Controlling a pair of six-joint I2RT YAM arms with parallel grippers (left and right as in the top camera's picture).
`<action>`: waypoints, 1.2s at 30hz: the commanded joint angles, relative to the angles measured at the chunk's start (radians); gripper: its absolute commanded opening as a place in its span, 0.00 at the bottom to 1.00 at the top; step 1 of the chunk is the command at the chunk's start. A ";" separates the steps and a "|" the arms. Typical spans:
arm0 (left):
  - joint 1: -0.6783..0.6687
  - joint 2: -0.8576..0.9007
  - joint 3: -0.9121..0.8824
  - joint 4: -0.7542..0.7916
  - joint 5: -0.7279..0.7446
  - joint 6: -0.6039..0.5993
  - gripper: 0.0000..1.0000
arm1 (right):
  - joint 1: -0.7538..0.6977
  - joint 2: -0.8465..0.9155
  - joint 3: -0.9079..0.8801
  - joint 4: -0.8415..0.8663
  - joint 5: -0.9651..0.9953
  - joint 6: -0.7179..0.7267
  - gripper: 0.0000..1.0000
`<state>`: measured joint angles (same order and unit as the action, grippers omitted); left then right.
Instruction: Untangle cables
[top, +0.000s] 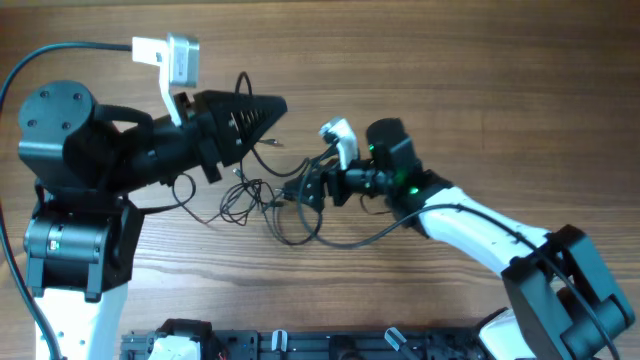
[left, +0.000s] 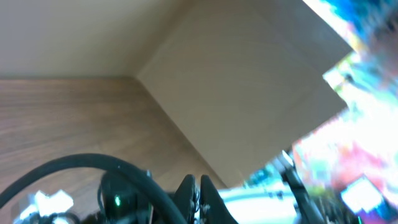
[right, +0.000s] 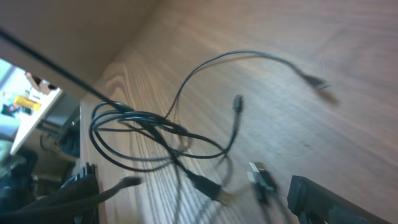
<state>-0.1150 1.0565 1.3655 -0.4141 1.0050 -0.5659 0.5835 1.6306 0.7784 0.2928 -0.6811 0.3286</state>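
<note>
Where the wooden table (top: 520, 70) bore the cables (top: 245, 195) in a loose tangle, the big black left arm (top: 130, 150) stretched toward that tangle from its left. The white right arm (top: 480, 225) lay to the tangle's right. The left gripper (top: 272, 106), just beyond the tangle's far edge, was closed to a point; whether it pinched a cord could not be told. The right gripper (top: 300, 190) stood wide open at the tangle's right edge, with loops lying below its fingers (right: 118, 186). Small plug ends (right: 237, 102) trailed out of the tangle.

Cables (top: 248, 192) (thin, dark) lie tangled on table (top: 500, 70).
</note>
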 joint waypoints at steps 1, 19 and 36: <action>-0.008 0.004 0.009 0.018 -0.206 -0.137 0.04 | 0.059 0.015 -0.002 -0.006 0.122 0.015 1.00; -0.046 0.148 0.009 0.045 -0.502 -0.363 0.04 | 0.162 -0.071 -0.002 -0.237 0.392 0.347 0.87; -0.126 0.183 0.009 0.134 -0.502 -0.411 0.04 | 0.294 0.168 0.052 0.244 0.359 0.034 1.00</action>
<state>-0.2237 1.2446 1.3655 -0.2867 0.5125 -0.9661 0.8757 1.7218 0.7818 0.5278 -0.2512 0.4091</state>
